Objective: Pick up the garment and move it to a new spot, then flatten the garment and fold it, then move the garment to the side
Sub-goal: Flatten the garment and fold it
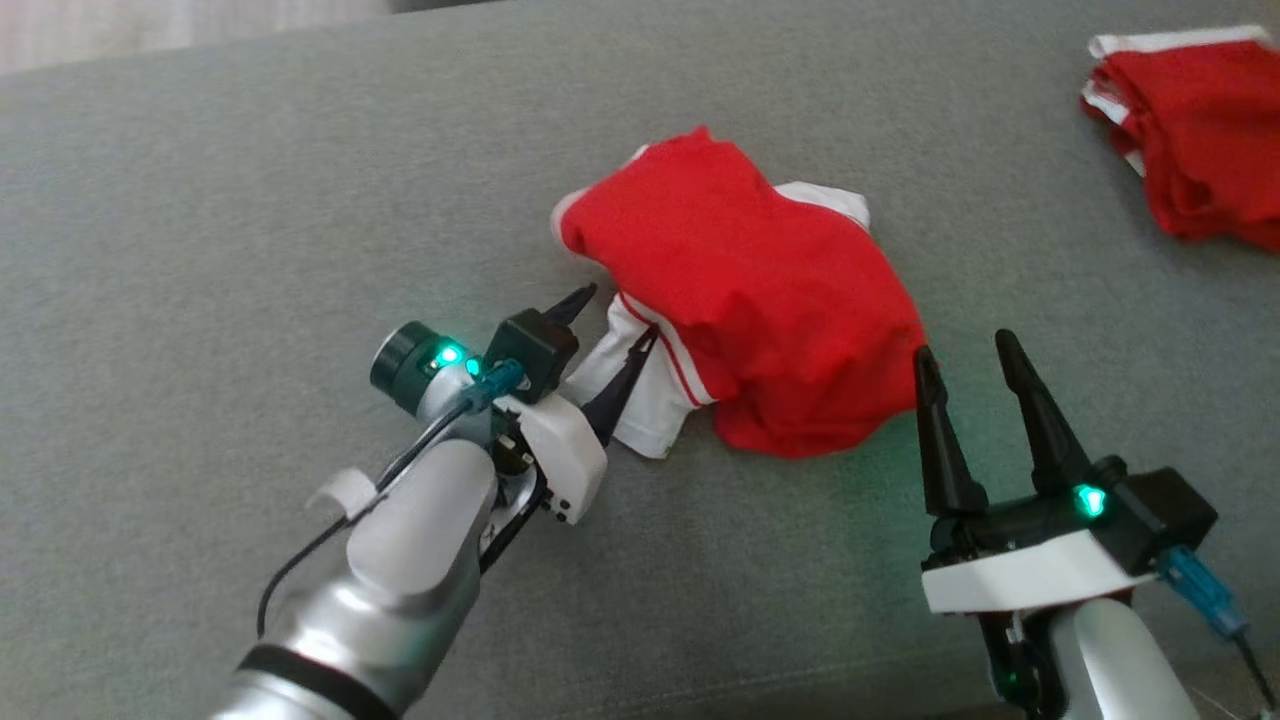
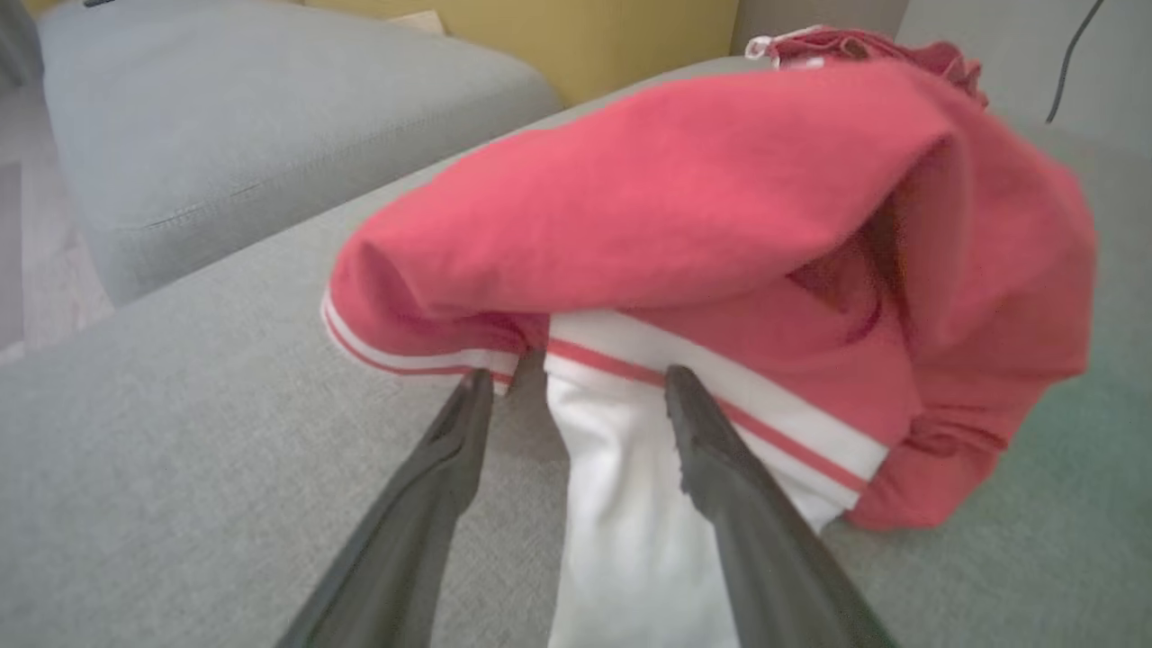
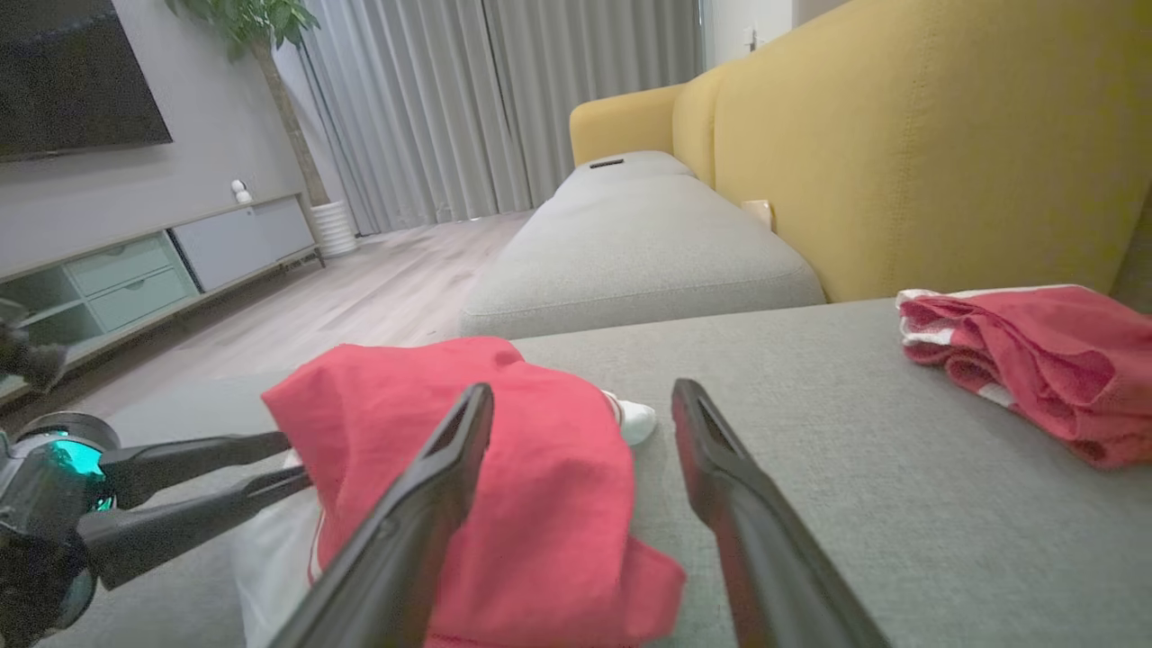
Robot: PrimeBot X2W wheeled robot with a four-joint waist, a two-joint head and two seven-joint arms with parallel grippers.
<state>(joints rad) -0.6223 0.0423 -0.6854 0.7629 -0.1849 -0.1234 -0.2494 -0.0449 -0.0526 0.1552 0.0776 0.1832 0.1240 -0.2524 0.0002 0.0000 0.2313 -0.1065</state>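
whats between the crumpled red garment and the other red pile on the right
Only bare grey cushion separates the garment from the red pile, in the head view.

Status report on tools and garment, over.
Left tool open, tips at white sleeve. Right tool open beside crumpled red garment, nothing held. Second red garment lies apart, far right, not in the way.

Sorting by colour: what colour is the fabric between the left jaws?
The fabric is white, with one red stripe; left wrist view.
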